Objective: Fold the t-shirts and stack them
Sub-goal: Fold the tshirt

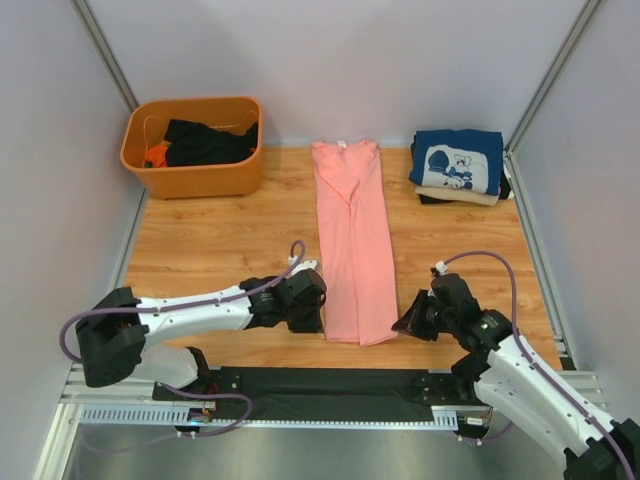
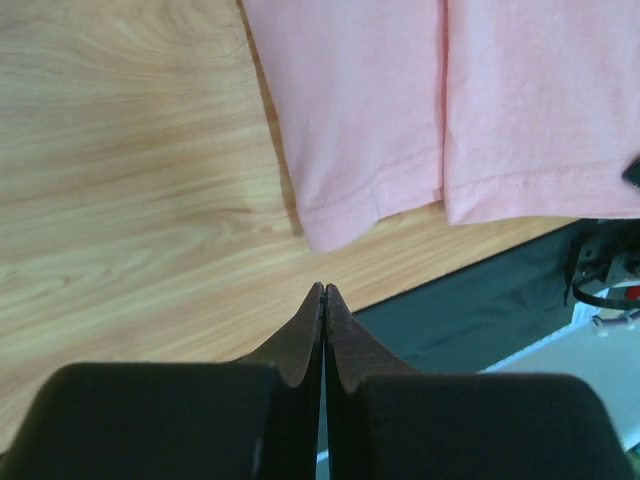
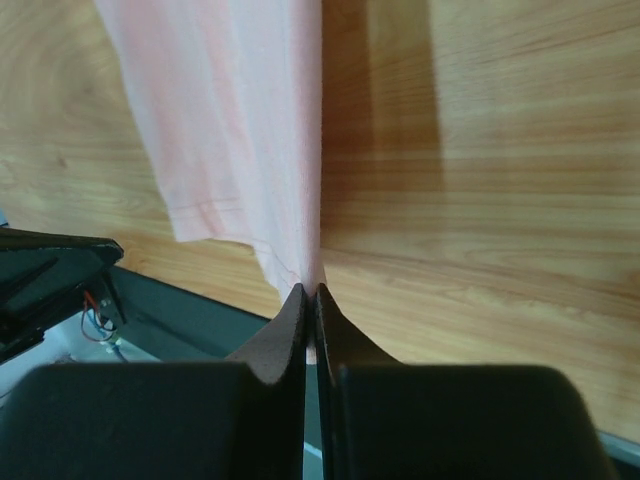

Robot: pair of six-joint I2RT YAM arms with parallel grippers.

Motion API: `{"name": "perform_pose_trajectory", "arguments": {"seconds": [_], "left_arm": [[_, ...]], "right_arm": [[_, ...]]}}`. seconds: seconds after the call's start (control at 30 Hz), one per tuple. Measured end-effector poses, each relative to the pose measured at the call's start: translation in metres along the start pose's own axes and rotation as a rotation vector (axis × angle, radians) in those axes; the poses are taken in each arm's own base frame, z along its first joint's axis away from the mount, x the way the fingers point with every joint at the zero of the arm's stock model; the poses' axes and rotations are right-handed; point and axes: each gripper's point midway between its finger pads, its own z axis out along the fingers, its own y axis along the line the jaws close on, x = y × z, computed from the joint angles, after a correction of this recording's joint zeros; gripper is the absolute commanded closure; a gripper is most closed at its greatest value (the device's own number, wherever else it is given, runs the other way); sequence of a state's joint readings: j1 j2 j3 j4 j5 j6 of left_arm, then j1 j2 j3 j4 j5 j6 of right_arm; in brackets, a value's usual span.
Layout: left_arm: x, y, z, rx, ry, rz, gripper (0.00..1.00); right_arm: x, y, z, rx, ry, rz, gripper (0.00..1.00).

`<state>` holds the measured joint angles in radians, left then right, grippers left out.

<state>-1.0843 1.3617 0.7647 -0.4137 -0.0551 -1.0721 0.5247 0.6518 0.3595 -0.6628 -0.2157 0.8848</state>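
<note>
Pink shirt (image 1: 352, 240) folded lengthwise; right gripper (image 3: 311, 292) pinches its corner, left gripper (image 2: 322, 290) closed empty beside it; crossfold, stacking remain.

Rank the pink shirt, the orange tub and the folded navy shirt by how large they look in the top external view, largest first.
1. Unranked pair: pink shirt and orange tub. They cover about the same area, the shirt longer, the tub wider.
2. Smallest, clearly: folded navy shirt.
</note>
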Motion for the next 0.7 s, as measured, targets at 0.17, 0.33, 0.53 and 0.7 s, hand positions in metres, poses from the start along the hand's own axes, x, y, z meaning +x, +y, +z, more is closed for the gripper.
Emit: {"name": "perform_pose_trajectory", "arguments": {"seconds": [0.17,0.33,0.53,0.7], "left_arm": [[-0.01,0.001,-0.03,-0.01,-0.053,0.007,1.0],[-0.032,0.004,-0.048,-0.038,-0.118,0.008,1.0],[-0.048,0.007,-0.048,-0.035,-0.123,0.028,0.53],[-0.021,0.001,-0.025,0.057,-0.05,0.066,0.3]], "right_arm": [[-0.011,0.018,-0.015,-0.004,-0.035,0.0,1.0],[-0.029,0.023,-0.017,0.082,-0.055,-0.002,1.0],[-0.056,0.042,-0.015,0.125,-0.079,-0.034,1.0],[-0.053,0.034,-0.009,0.137,-0.074,-0.042,1.0]]}}
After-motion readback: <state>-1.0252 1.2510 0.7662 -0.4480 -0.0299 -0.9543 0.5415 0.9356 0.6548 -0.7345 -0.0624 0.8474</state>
